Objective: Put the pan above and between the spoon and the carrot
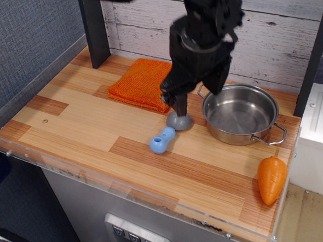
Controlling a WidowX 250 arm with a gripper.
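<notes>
The shiny steel pan (241,115) stands on the wooden table at the back right, empty, with one wire handle facing front right. The spoon (168,134) lies just left of it, blue handle toward the front left, grey head (179,121) toward the pan. The orange carrot (272,179) lies near the front right corner, tip toward the front. My gripper (198,95) hangs above the gap between the spoon head and the pan's left rim. It is open and empty; one fingertip (181,104) is just over the spoon head.
A folded orange cloth (147,83) lies behind the spoon at the back. A dark post (94,26) stands at the back left. A clear acrylic rim (127,186) runs along the table's front and right edges. A white unit (318,128) stands to the right.
</notes>
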